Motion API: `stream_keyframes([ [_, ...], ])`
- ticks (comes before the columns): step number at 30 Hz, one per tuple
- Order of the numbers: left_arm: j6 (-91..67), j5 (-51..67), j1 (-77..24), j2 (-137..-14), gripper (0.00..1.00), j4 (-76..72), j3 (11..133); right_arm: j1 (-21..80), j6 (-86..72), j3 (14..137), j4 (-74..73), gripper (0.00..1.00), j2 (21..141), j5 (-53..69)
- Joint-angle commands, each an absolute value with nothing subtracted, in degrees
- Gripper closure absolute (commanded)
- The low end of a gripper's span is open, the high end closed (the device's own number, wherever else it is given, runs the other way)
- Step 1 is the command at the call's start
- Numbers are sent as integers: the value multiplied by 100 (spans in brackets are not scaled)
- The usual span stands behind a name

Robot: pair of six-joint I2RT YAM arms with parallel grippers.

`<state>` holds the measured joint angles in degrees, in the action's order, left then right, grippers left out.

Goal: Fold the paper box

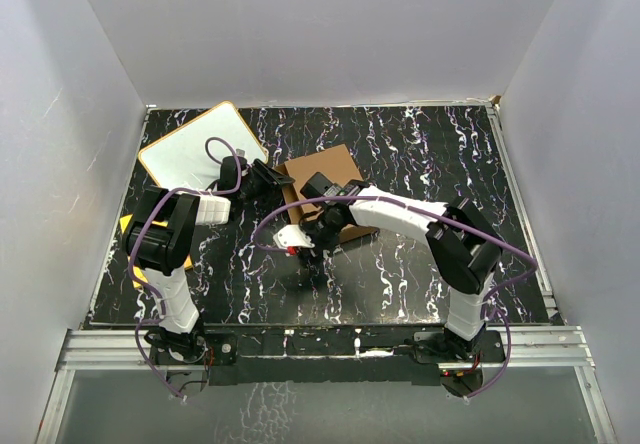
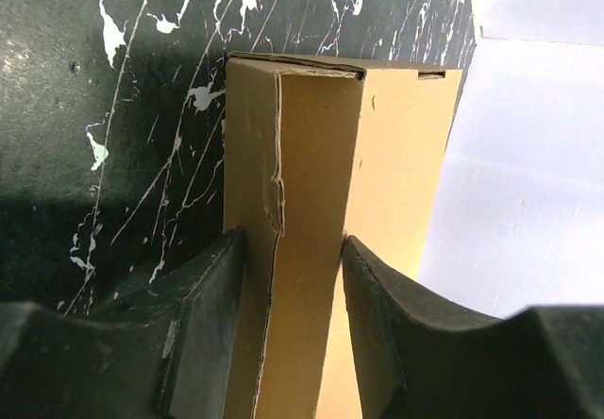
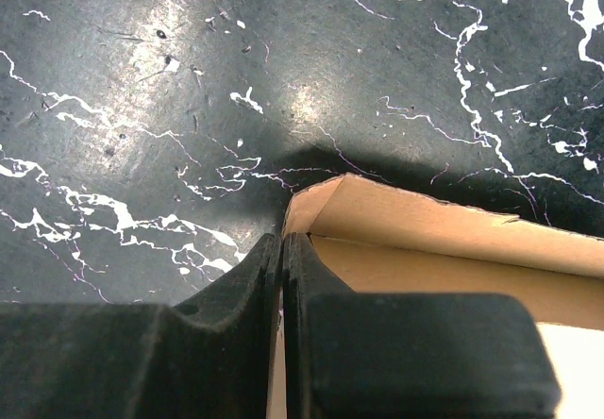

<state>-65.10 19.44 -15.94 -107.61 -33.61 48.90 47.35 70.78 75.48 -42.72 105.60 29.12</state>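
While my left gripper (image 2: 291,249) is clamped on one upright side wall of the box (image 2: 396,155), a folded-over double layer standing between its fingers (image 2: 203,325), my right gripper (image 3: 282,249) has its fingers pressed together at a corner of the box. A sliver of card showing between them suggests it is pinching the thin wall there, though I cannot be certain.

I judge that I am in the middle of raising and locking the side walls. The box already stands as a shallow tray, and I cannot tell whether the lid is down. The next move, as I read it, is to press the doubled wall down into the tray until its tabs catch. That calls for the left gripper to keep its hold while the right one lets go cleanly, without pulling the wall back out.

The box sits on the black marbled table (image 3: 142,108), near the centre from left to right and towards the far side. The white board (image 1: 195,149) lies just beside its left edge, which leaves the left gripper little room to back away on that side. Both wrists crowd over the box, so either arm swinging wide could knock the other. A yellow sheet (image 1: 127,226) lies under the left arm, well apart from the work.
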Motion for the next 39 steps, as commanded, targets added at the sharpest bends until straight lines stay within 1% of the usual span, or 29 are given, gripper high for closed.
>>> stream_keyframes([
  [1,-6326,2012,-1683,-11059,58,-2454,4693,4787,7089,7810,-3928,91,10628,3044],
  [7,-6354,2055,-1687,-11068,58,-2504,4684,4871,6213,7906,-3557,91,10705,2431],
  [11,-6354,2072,-1679,-11038,57,-2521,4665,4884,6141,7768,-3532,89,10679,2277],
  [14,-6354,2121,-1686,-11036,56,-2604,4640,4916,6111,7537,-3370,83,10570,2110],
  [18,-6354,2178,-1670,-11055,55,-2706,4623,4933,6069,7302,-3239,77,10418,1964],
  [21,-6339,2197,-1664,-11065,54,-2712,4644,4938,6023,7204,-3152,76,10319,1960],
  [26,-6304,2189,-1666,-11086,54,-2649,4695,4956,5919,7233,-2970,67,10318,1937],
  [29,-6293,2196,-1661,-11088,54,-2622,4719,4981,5869,7367,-2968,68,10469,1856],
  [34,-6189,2230,-1654,-11043,52,-2585,4719,4997,5891,7498,-3116,85,10615,1793],
  [39,-6039,2371,-1635,-10928,48,-2582,4672,4986,6249,7202,-3412,87,10308,1823],
])
